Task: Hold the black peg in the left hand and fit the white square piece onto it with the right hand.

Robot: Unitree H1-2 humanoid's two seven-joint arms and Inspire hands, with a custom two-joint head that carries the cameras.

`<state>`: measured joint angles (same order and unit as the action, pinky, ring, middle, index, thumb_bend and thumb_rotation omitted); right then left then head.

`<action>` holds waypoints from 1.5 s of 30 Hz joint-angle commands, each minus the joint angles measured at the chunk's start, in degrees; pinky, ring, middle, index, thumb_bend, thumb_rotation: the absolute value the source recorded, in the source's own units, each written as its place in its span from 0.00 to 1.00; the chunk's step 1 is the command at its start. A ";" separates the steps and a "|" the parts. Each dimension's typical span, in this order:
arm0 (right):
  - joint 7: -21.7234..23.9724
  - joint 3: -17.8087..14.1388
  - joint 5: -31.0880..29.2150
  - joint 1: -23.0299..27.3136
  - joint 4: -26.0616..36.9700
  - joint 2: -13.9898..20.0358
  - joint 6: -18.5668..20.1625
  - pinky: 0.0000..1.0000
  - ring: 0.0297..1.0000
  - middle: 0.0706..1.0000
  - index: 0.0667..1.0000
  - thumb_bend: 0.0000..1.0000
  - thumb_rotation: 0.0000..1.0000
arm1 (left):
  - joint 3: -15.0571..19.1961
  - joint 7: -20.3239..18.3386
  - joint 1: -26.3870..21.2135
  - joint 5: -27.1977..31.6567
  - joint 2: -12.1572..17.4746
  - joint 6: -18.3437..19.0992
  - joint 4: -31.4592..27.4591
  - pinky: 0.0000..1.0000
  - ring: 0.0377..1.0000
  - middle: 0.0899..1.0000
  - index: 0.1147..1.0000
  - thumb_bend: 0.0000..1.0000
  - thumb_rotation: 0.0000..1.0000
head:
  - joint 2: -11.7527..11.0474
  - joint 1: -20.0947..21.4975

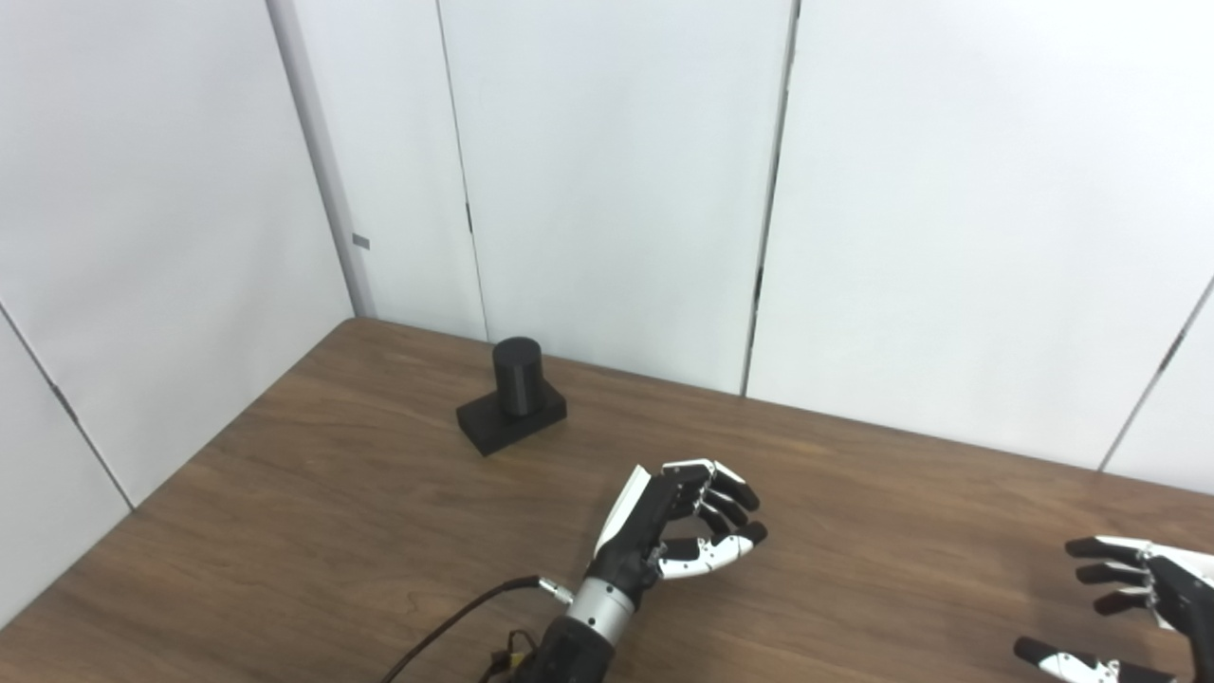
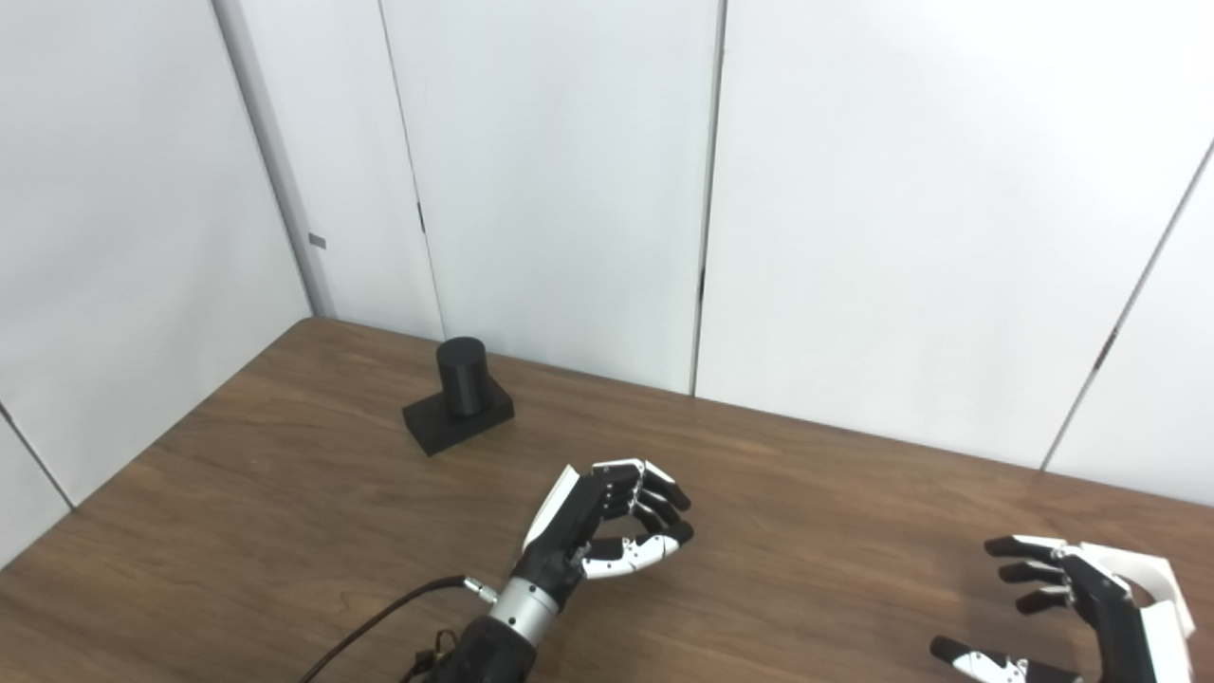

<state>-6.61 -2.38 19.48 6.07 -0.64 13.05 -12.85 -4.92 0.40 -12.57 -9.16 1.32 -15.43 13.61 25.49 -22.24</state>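
The left hand [image 1: 678,531] hangs over the middle of the wooden table [image 1: 313,531], palm turned toward three o'clock, fingers [image 1: 730,493] loosely curled and apart from the thumb, with nothing between them: it is released and empty. A black cable [image 1: 446,626] runs from its wrist toward the picture's bottom edge. The right hand [image 2: 1081,607] sits low at about four o'clock from the left one, well apart from it, near the picture's edge; its fingers are spread wide and it too holds nothing.

From the left hand, the black peg [image 1: 517,377] stands at about eleven o'clock, well apart, toward the table's far edge near the white wall panels [image 1: 616,171]. It is an upright cylinder rising from a flat black base [image 1: 498,427] that lies turned at an angle to the table edge. The white square piece is partly visible just behind the right hand, near the picture's right edge.

The step in hand looks like the reach for the peg, with none of the fitting begun. To do it well, the left hand should probably open wider before arriving, come in level from the five o'clock side, and close around the cylinder's lower half or the base, leaving the top free for the piece. A grip too high would likely block the fit; a glancing touch could tip or slide the light-looking base.
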 commanded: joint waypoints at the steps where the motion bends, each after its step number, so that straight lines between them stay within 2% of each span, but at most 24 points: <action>1: -0.94 -0.60 -0.14 1.62 1.74 0.65 -2.21 0.46 0.59 0.64 0.57 0.53 0.00 | -0.12 0.32 -2.22 -0.24 -0.08 -1.46 -0.99 0.47 0.54 0.55 0.43 0.51 0.04 | 0.01 -0.02; 5: -1.06 -0.60 0.24 1.72 1.95 0.52 -1.91 0.45 0.58 0.63 0.57 0.54 0.00 | -0.01 -0.07 -2.15 0.15 0.09 -0.57 -2.10 0.48 0.57 0.57 0.43 0.51 0.04 | -0.02 -0.17; 11: -0.68 -0.53 0.20 1.64 2.79 0.32 -1.23 0.45 0.58 0.63 0.57 0.54 0.00 | 0.59 0.81 -2.50 -2.81 1.88 0.32 -5.13 0.47 0.59 0.63 0.43 0.51 0.06 | 0.02 -0.37; 19: -0.22 -0.62 -0.03 1.71 3.35 0.42 -0.19 0.45 0.57 0.63 0.57 0.54 0.00 | 1.51 -2.87 -3.64 -1.40 6.52 6.04 -10.72 0.52 0.64 0.67 0.43 0.51 0.06 | -0.01 -1.13; 24: -0.22 -0.62 -0.38 1.83 3.14 0.38 -0.44 0.45 0.58 0.63 0.57 0.54 0.00 | 2.20 -3.72 -4.26 -2.69 9.36 9.18 -13.67 0.51 0.63 0.67 0.43 0.51 0.06 | -0.01 -1.30; 25: -0.24 -0.63 -0.55 1.84 3.03 0.38 -0.69 0.45 0.57 0.63 0.57 0.54 0.00 | 2.49 -3.79 -4.39 -2.97 10.01 9.93 -14.32 0.51 0.63 0.67 0.53 0.63 0.03 | -0.03 -1.44; 26: -0.25 -0.63 -0.65 1.84 2.98 0.38 -0.82 0.44 0.57 0.63 0.57 0.54 0.00 | 2.67 -3.84 -4.47 -3.11 10.42 10.49 -14.78 0.52 0.63 0.67 0.59 0.71 0.01 | -0.03 -1.44; 29: -0.10 -0.65 -0.76 1.79 3.22 0.44 -0.60 0.44 0.57 0.63 0.57 0.53 0.00 | 3.85 -3.08 -4.78 -4.27 11.67 12.40 -16.08 0.56 0.68 0.69 0.63 0.77 0.01 | -0.03 -1.50; 33: 0.16 -0.80 -1.07 1.69 3.63 0.46 -0.14 0.44 0.57 0.63 0.57 0.53 0.00 | 6.05 -2.32 -4.89 -5.24 12.41 16.65 -18.47 0.61 0.74 0.73 0.66 0.78 0.04 | 0.15 -1.59; 45: 0.29 -0.66 -0.53 1.70 4.30 0.46 0.14 0.44 0.56 0.62 0.56 0.53 0.00 | 9.35 -1.79 -6.84 -6.42 16.11 19.19 -19.64 0.60 0.73 0.73 0.66 0.78 0.00 | 0.20 -1.65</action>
<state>-6.13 -2.56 19.16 6.08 1.69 12.82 -11.95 3.90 -2.43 -16.32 -15.17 16.22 4.20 -3.85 25.66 -23.91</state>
